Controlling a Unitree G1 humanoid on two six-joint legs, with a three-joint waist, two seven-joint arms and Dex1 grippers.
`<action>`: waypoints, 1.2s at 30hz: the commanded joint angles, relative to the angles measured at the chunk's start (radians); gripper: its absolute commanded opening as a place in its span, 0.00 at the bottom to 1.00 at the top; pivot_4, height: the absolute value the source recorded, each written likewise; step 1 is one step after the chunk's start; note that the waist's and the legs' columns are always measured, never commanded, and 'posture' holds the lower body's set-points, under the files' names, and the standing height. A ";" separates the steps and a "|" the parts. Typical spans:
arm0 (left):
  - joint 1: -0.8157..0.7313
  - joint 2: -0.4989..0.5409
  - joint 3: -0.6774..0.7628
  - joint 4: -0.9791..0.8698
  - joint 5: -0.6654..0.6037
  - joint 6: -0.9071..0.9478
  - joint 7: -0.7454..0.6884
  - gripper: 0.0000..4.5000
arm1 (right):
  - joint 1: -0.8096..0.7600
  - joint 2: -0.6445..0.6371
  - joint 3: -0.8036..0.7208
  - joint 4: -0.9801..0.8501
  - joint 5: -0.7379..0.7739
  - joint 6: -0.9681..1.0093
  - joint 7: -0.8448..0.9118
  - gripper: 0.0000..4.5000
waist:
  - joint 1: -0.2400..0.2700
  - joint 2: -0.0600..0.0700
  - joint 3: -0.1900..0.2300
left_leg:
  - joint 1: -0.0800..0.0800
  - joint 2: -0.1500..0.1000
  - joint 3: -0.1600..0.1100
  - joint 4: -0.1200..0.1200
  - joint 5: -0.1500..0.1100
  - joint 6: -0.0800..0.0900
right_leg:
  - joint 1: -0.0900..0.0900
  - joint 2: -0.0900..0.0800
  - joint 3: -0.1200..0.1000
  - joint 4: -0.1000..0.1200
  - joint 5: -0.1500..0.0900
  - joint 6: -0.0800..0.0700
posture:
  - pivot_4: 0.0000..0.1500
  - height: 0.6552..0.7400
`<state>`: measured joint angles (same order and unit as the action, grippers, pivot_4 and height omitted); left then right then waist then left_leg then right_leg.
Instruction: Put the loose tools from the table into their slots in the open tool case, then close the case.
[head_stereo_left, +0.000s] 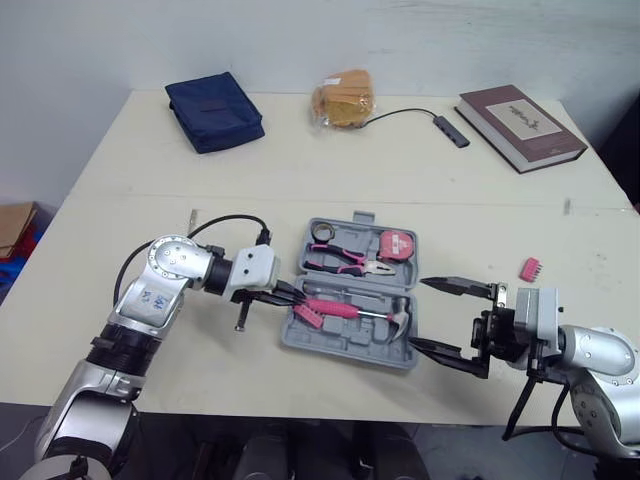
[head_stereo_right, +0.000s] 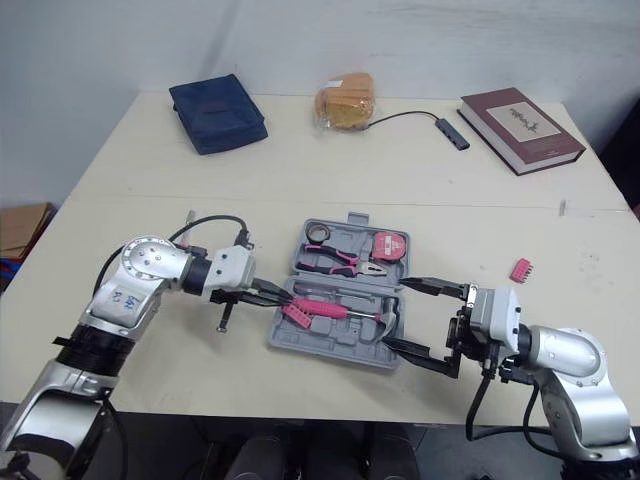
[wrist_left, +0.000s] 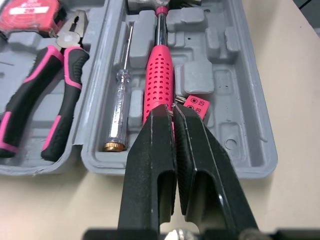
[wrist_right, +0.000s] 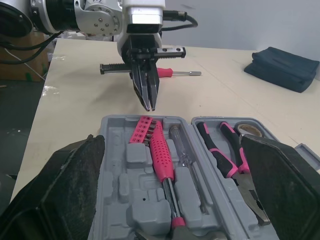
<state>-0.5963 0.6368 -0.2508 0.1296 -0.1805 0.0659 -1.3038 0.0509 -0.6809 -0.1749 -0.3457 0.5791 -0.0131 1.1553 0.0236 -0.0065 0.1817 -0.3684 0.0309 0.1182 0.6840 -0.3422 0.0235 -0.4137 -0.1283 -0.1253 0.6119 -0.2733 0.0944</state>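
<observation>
**Two claws flank the open tool case**

The grey tool case (head_stereo_left: 345, 350) lies open on the worktop (head_stereo_left: 130, 180), near the front edge, between the two arms. In its far half sit a roll of black tape (head_stereo_left: 322, 232), pink-and-black pliers (head_stereo_left: 345, 262) and a red tape measure (head_stereo_left: 398, 245). In its near half lie a pink-handled hammer (head_stereo_left: 355, 310), a clear-handled screwdriver (wrist_left: 119, 107) just beside it, and a pink bit holder (head_stereo_left: 305, 317) at the 9 o'clock end.

The left claw (head_stereo_left: 297, 296) is at the case's 9 o'clock edge, clenched, its two fingers pressed together with the tips over the hammer grip and the bit holder. The right claw (head_stereo_left: 420, 312) is at the case's 3 o'clock side, released, its fingers spread wide and pointing at the case wall.

A second pink bit holder (head_stereo_left: 530, 268) lies loose on the worktop at 3 o'clock from the case, well apart from it and beyond the right claw. A slim pink-handled tool (wrist_right: 187, 73) with a metal shaft lies on the worktop past the left claw.

At the far edge, a navy pouch (head_stereo_left: 215, 110) is at 11 o'clock, a bagged bun (head_stereo_left: 343, 98) at 12 o'clock, a cabled adapter (head_stereo_left: 452, 131) beside it, and a maroon book (head_stereo_left: 520, 125) at 1 o'clock.
</observation>
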 joint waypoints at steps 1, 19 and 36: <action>-0.008 -0.013 0.000 0.002 0.018 -0.007 0.019 0.02 | 0.010 0.004 -0.033 -0.016 0.009 -0.021 -0.010 1.00 | 0.000 0.000 0.000 | 0.000 0.000 0.000 0.000 0.000 0.000 | 0.000 0.000 0.000 0.000 0.000 0.000 | 1.00 1.00; 0.052 0.050 -0.083 -0.092 0.112 0.187 0.004 0.02 | 0.022 0.004 -0.033 -0.014 0.008 -0.037 -0.016 1.00 | -0.002 0.000 0.000 | 0.001 0.000 0.000 0.000 0.000 0.000 | 0.000 0.000 0.001 0.001 0.000 0.000 | 1.00 1.00; 0.040 -0.008 0.073 -0.098 -0.079 0.094 0.003 0.02 | 0.024 0.004 -0.031 0.001 0.006 -0.056 -0.017 1.00 | -0.001 0.001 -0.001 | 0.005 0.000 0.001 0.000 0.000 0.000 | 0.002 -0.001 0.003 0.000 0.000 0.000 | 1.00 1.00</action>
<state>-0.5319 0.6324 -0.2106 0.0172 -0.2381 0.2006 -1.2982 0.0736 -0.6808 -0.1751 -0.3383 0.5778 -0.0452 1.1388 0.0227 -0.0055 0.1803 -0.3638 0.0310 0.1195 0.6840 -0.3421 0.0235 -0.4117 -0.1297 -0.1223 0.6117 -0.2735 0.0940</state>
